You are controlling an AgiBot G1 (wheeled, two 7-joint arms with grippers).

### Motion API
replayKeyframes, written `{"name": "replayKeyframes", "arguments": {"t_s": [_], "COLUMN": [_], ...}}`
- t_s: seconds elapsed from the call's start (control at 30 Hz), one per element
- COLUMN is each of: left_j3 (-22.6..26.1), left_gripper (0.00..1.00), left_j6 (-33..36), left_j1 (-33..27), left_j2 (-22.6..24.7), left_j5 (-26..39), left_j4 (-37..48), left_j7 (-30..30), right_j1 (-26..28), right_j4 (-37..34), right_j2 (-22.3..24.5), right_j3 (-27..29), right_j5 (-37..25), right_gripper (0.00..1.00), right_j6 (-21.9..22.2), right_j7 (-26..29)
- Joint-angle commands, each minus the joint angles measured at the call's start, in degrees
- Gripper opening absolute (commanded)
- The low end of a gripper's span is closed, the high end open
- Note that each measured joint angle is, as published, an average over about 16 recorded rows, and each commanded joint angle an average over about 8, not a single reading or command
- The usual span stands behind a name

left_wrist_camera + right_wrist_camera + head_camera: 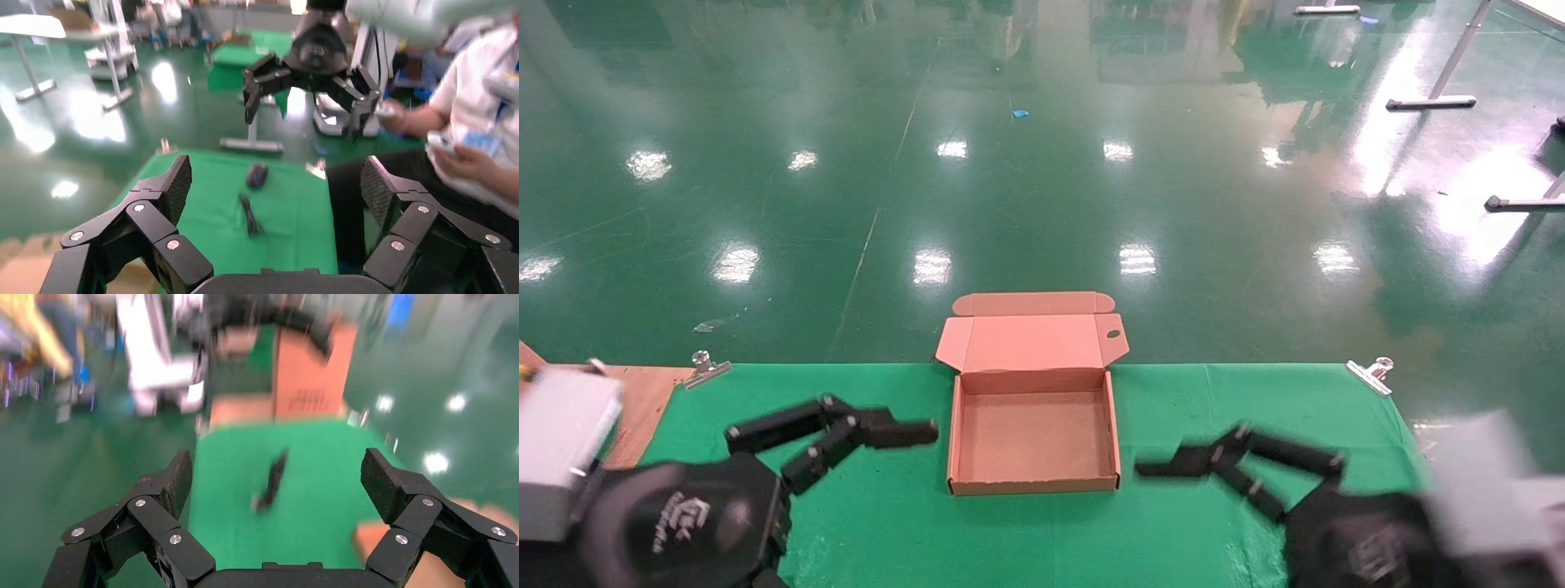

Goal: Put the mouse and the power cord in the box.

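The box (1034, 437) sits open and empty on the green cloth (1238, 392) between the two grippers, lid folded back, presumably so things can be dropped straight in. The left gripper (878, 445) and right gripper (1197, 478) hover high on either side of it, fingers spread wide, holding nothing. The mouse (257, 175) is out of the head view; the left wrist view shows it farther along the cloth, beyond the cord (250, 215), well apart from both grippers.
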Motion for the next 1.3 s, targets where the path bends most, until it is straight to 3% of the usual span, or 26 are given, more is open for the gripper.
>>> {"name": "replayKeyframes", "arguments": {"t_s": [0.03,0.23,0.47,0.8,0.97,1.3], "left_j3": [0.67,5.27,13.98,25.65,28.93,31.39], "left_gripper": [1.0,1.0,1.0,1.0,1.0,1.0], "left_j6": [0.57,2.09,2.75,-0.15,-3.57,-9.66], "left_j1": [-0.08,-4.04,-12.19,-22.84,-25.73,-29.03], "left_j2": [0.12,1.27,5.7,14.99,19.39,24.47], "left_j5": [1.31,11.06,25.72,46.03,52.38,57.22], "left_j4": [0.92,7.38,17.89,34.5,42.76,55.48], "left_j7": [0.49,3.88,9.0,19.52,23.57,30.45], "right_j1": [1.45,9.34,15.91,18.51,17.89,19.09], "right_j4": [0.06,-0.27,-3.49,-12.92,-19.82,-35.35], "right_j2": [-0.36,-3.2,-7.84,-15.31,-18.8,-23.18], "right_j3": [-1.56,-9.44,-18.23,-26.85,-28.78,-27.21], "right_j5": [-3.66,-22.01,-42.23,-63.27,-67.63,-62.71], "right_gripper": [1.0,1.0,1.0,1.0,1.0,1.0], "right_j6": [-0.81,-1.81,-0.61,6.96,11.64,14.07], "right_j7": [-0.61,-4.53,-9.71,-17.47,-20.17,-27.92]}}
